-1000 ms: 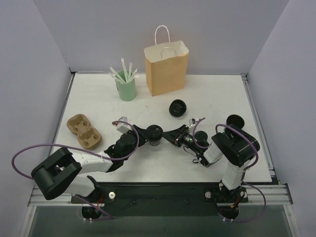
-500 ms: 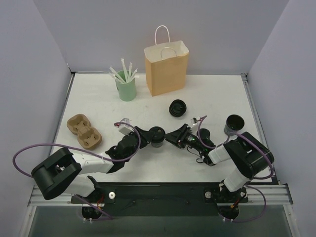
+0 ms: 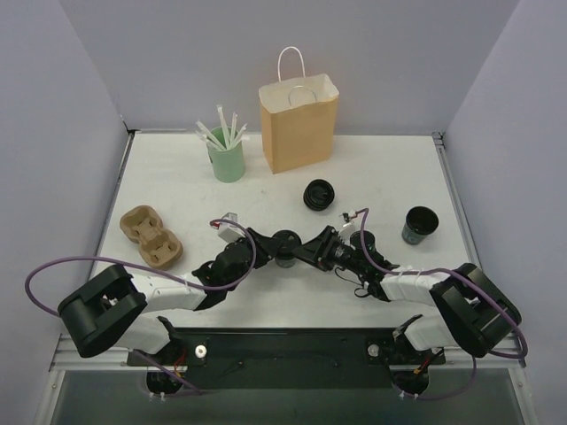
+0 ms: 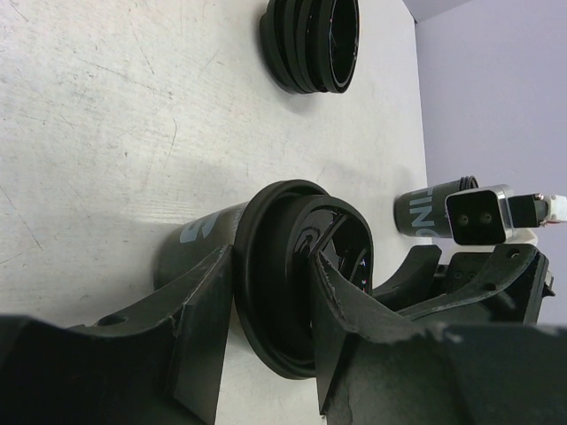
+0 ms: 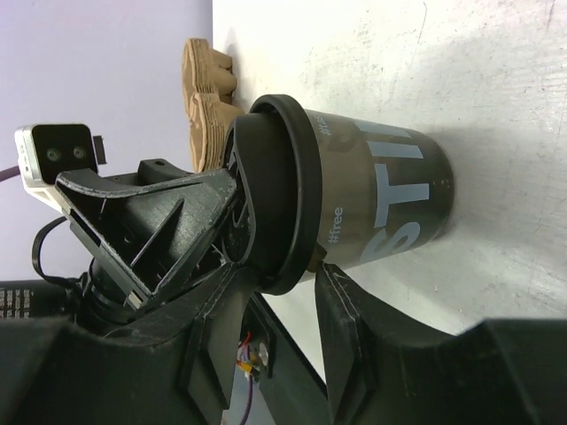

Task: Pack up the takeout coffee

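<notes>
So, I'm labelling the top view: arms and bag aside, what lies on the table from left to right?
carrier → straw cup → lidded cup → black lids → open cup

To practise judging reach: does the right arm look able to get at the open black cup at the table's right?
Probably yes: the open cup stands alone beside that arm, nothing between; its hand must first leave the lidded cup.
</notes>
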